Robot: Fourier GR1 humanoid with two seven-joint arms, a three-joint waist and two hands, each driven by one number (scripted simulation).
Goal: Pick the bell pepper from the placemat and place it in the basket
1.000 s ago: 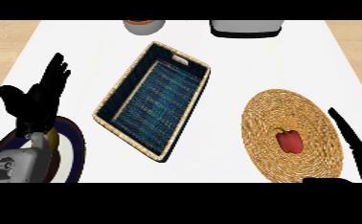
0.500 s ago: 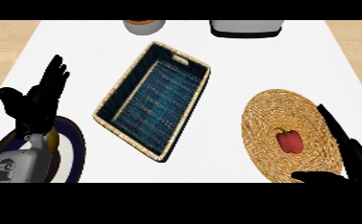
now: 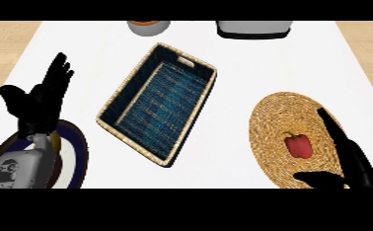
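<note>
A small red bell pepper [image 3: 298,145] with a green stem lies on a round woven placemat [image 3: 278,126] at the right of the counter. My right hand [image 3: 344,152] is open just right of the pepper, straight fingers pointing away over the mat and the thumb below the pepper; it does not touch it. A rectangular wicker basket [image 3: 124,135] with a dark blue lining stands at an angle in the middle, with nothing in it. My left hand [image 3: 40,101] rests open at the left edge, fingers up.
A dark-rimmed plate [image 3: 75,152] lies at the lower left, partly under my left forearm. At the counter's far edge stand a grey and orange-brown bowl [image 3: 148,26] and a grey and black appliance [image 3: 253,28].
My right hand has moved leftward over the placemat, closer to the pepper, and its thumb has moved further in below the pepper. The left hand has stayed still.
</note>
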